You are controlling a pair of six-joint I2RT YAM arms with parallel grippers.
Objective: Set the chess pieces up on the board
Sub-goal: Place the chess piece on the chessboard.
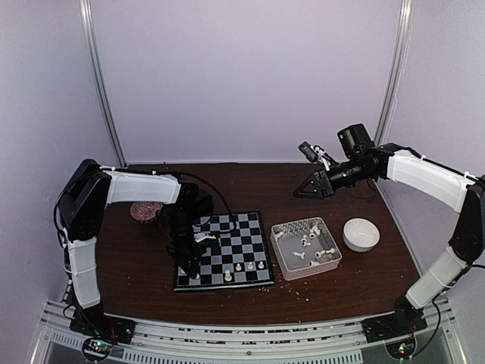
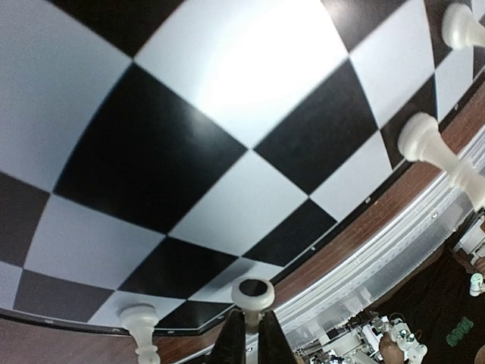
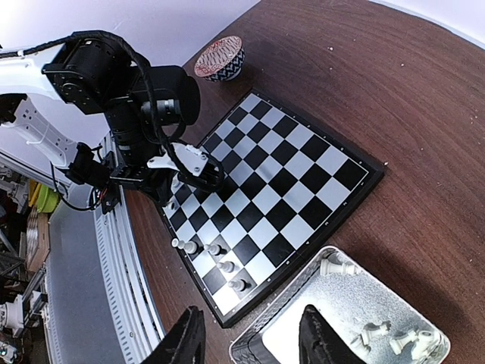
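Now chess piece pinched between left fingers at board edge.

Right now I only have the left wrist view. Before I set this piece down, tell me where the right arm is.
Observer: The right gripper hangs open and empty, raised over the table on the far side of the clear tray, away from the board.
Operator: Report what is in that tray.
Observer: Several chess pieces lie loose in it. It sits just right of the board.
Operator: Name anything on the table's left side.
Observer: A patterned bowl stands left of the board's far corner.
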